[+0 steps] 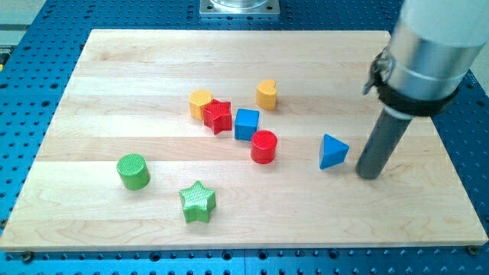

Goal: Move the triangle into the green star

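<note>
A blue triangle (332, 150) lies on the wooden board (114, 92) at the view's right of centre. A green star (198, 202) lies near the view's bottom, left of centre, well apart from the triangle. My tip (369, 173) rests on the board just to the view's right of the blue triangle, a small gap between them. The rod rises from the tip to the view's top right.
A cluster sits mid-board: a yellow block (200, 102), a red star (218, 116), a blue cube (246, 124), a red cylinder (263, 147) and a yellow block (266, 94). A green cylinder (134, 171) stands at the left.
</note>
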`<state>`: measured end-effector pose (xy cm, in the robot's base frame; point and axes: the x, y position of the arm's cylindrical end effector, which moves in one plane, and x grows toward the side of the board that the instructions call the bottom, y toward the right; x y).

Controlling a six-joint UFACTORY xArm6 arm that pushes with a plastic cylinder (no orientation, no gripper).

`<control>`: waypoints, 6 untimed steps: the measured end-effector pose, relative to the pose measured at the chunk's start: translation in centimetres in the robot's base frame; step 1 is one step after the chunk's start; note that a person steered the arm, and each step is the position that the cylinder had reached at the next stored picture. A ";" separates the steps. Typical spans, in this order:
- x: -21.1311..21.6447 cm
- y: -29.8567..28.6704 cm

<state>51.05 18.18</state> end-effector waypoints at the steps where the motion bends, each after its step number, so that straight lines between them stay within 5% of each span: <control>1: -1.1 -2.9; 3: -0.1 -14.1; 6: 1.4 -21.1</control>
